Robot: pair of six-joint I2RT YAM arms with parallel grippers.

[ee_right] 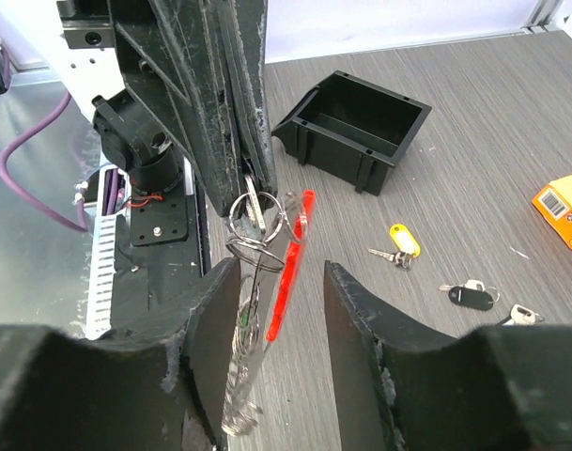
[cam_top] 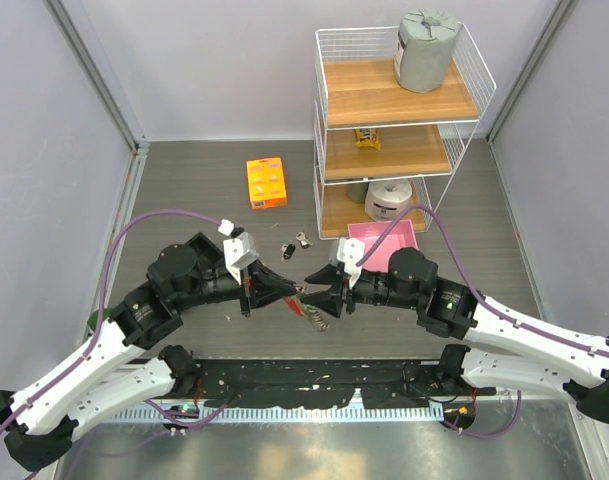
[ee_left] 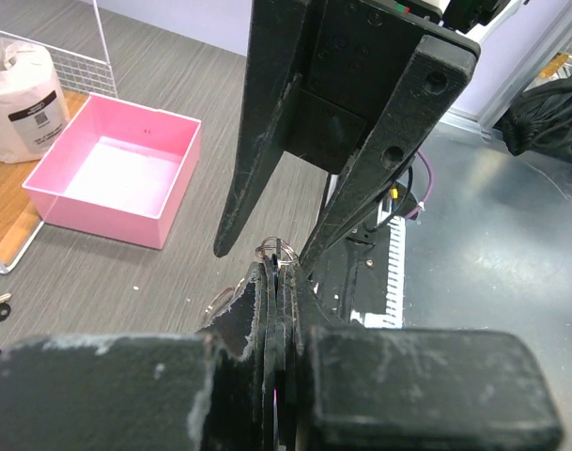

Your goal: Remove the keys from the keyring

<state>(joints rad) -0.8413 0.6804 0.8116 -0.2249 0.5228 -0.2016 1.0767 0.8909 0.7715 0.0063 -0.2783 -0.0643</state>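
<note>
The left tool [ee_left: 277,274] is clamped shut on the keyring [ee_right: 259,222], pinching a key threaded on the thin ring at its top and holding it off the surface [ee_right: 473,141]. From the ring, the red strap [ee_right: 287,268] and a bunch of keys [ee_right: 242,381] hang straight down, so the long axis of the whole bundle runs vertically, edge-on to the right wrist camera.

The right tool [ee_right: 278,272] faces the keyring head-on with its jaws partly open. One finger stands on each side of the strap and the hanging keys, and neither looks to be touching them. It is gripping nothing. In the top view the two tools meet tip to tip at the keyring, the left one on its left and the right one on its right.

The right tool is the free one and the nearer to the hanging keys, so my guess is that it closes on a key below the ring and works it along the coil. A few loose keys [ee_right: 396,246] lie on the surface beyond the keyring, well apart from it.
</note>
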